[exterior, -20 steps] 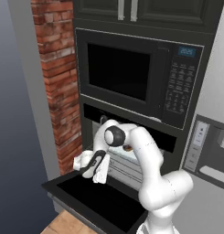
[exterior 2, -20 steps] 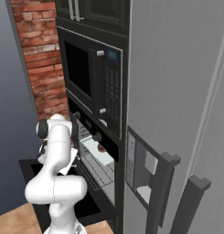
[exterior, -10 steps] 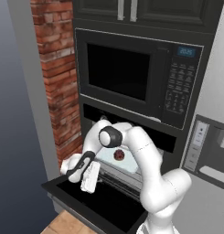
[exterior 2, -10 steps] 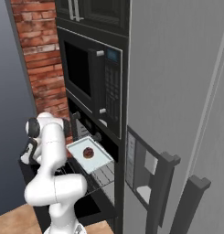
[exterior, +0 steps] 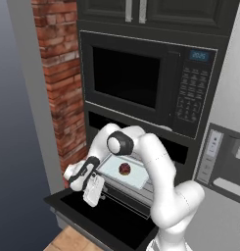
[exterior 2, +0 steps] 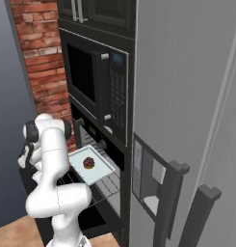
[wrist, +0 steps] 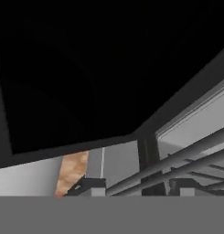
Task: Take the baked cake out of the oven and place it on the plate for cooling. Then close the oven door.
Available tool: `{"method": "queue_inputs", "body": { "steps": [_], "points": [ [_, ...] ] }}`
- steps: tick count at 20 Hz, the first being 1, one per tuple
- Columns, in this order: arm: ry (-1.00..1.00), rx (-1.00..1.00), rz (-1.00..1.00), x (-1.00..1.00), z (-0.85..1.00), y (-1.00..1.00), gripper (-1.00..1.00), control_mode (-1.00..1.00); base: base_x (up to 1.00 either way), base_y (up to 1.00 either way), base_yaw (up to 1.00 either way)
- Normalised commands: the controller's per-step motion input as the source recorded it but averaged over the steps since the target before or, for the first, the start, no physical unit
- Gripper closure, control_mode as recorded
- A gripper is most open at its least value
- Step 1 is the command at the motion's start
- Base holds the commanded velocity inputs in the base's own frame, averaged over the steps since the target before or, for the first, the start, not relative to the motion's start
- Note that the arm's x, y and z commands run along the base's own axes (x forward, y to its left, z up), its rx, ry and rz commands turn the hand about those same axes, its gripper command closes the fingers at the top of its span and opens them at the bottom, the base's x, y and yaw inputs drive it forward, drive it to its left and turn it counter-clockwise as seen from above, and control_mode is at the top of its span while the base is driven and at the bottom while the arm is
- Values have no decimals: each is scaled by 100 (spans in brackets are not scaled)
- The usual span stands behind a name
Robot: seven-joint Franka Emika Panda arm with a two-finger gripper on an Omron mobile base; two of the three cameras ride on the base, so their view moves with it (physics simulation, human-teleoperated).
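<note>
Tool (exterior: 93, 195) is seen hanging low over the lowered oven door (exterior: 99, 215), beside the left end of the pulled-out rack (exterior 2: 98, 185); whether its jaws are apart or together cannot be told. Nothing is seen held. On the rack, a pale tray (exterior: 122, 171) is carried, with the small dark cake (exterior: 125, 169) on it. Above the oven (exterior 2: 88, 132), a microwave (exterior: 146, 81) is set.

You see the oven (exterior: 141, 142) below the microwave (exterior: 146, 83), its door (exterior: 107, 218) dropped flat toward you. A pale tray (exterior: 122, 171) sits on the pulled-out rack (exterior: 133, 193), with a small dark cake (exterior: 125, 169) on it. Your gripper (exterior: 92, 193) hangs just left of the tray, above the door; its fingers can't be made out. Brick wall (exterior: 60, 83) stands on the left.
</note>
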Motion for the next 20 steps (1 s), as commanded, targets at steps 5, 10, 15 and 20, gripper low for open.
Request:
{"method": "queue_inputs", "body": {
  "steps": [5, 10, 15, 20],
  "points": [
    [-16, 22, 0, -97, 51, 4, -100, -100, 0, 0, 0],
    [-46, 15, 0, -75, 100, -5, -100, -100, 0, 0, 0],
    [-32, 5, 3, 4, 99, -27, -100, -100, 0, 0, 0],
    [-5, 2, 6, 55, 82, -28, -100, -100, 0, 0, 0]
  ]
}}
